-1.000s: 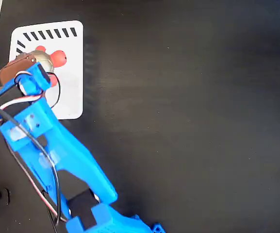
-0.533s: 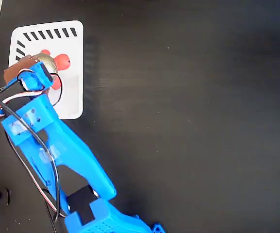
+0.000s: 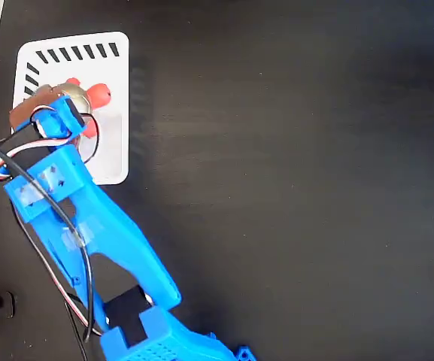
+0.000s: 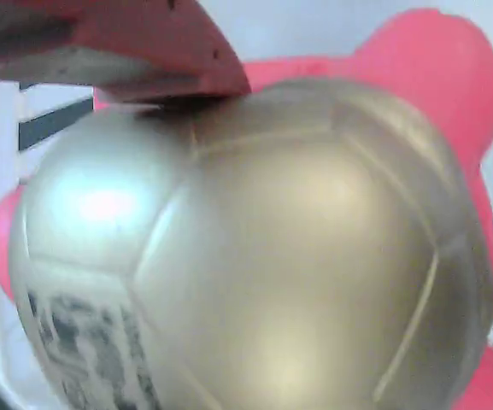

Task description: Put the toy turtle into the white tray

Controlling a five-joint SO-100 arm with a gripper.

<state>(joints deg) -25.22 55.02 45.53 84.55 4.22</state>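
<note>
Your black desk point(image 3: 292, 165) fills almost the whole fixed view, bare across its middle and right. Your blue arm point(image 3: 89, 233) is next in size: it rises from its base at the bottom edge and runs up and to the left, with black, red and white cables point(image 3: 21, 162) looping along its left side. Its tip ends over the upper left corner of the desk.

There lies the white tray point(image 3: 111, 98), flat on the desk, with short black slanted stripes along its top edge and down its left edge. The arm's end covers the tray's left half.

The toy turtle point(image 3: 81, 96) is over the tray's upper left part, well inside the rim. In the fixed view you see a bit of its shiny shell, the red-orange head pointing right and a red foot below the arm's tip. In the wrist view the toy turtle point(image 4: 255, 256) fills the picture: a domed gold-beige shell, a blurred black-and-white sticker at the lower left, red-orange parts around the edge and white tray behind.

Your claw point(image 3: 51, 113) sits right on the turtle. In the wrist view a reddish finger point(image 4: 143, 43) touches the top of the shell; the other finger is out of sight, so I cannot tell whether you are gripping the turtle or have let go.
</note>
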